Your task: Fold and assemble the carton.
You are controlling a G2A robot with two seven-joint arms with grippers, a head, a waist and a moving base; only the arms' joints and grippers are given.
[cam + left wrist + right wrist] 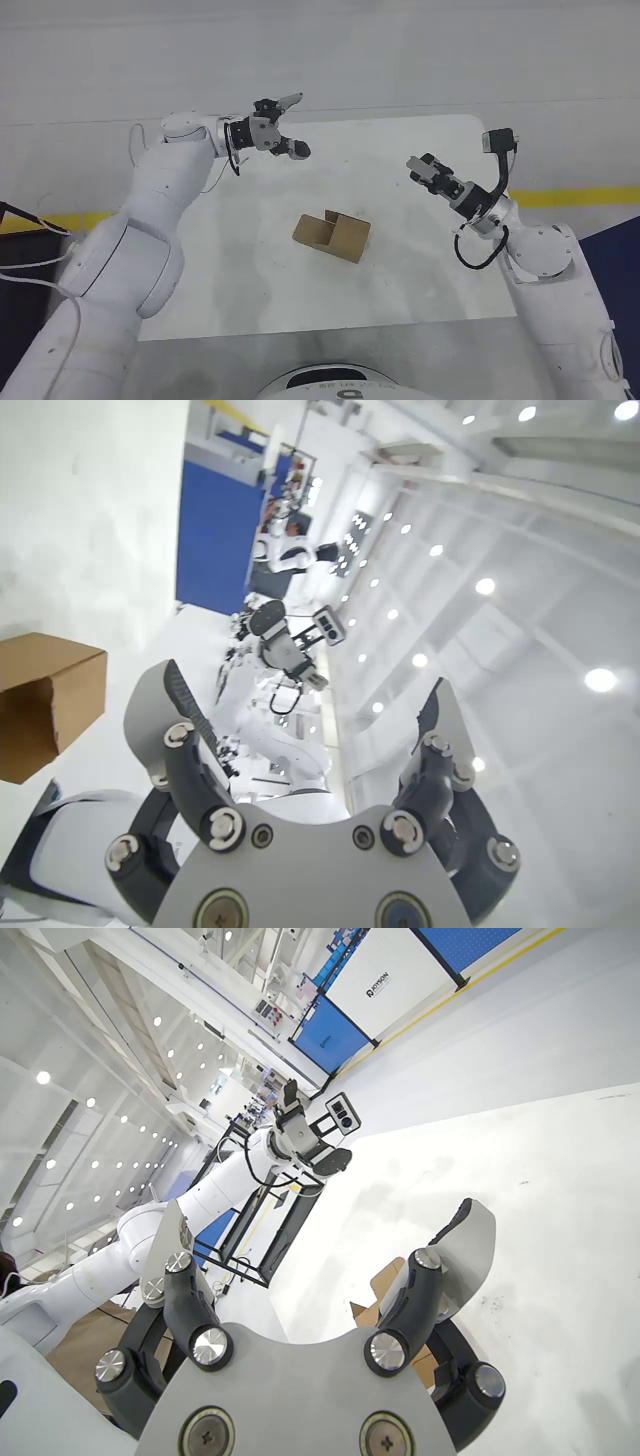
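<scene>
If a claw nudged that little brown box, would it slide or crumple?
The carton looks like thin, hollow cardboard, so probably light and apt to slide on the smooth table. Its end is open, so it would likely flex if squeezed.

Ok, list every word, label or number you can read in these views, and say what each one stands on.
Carton: plain brown card, no print on the faces that show.
Table: no lettering.
White partition panel in the room behind: a dark logo with one word, a brand name, so left unquoted.
Blue panel beside it: a small white mark, too small to read.
</scene>
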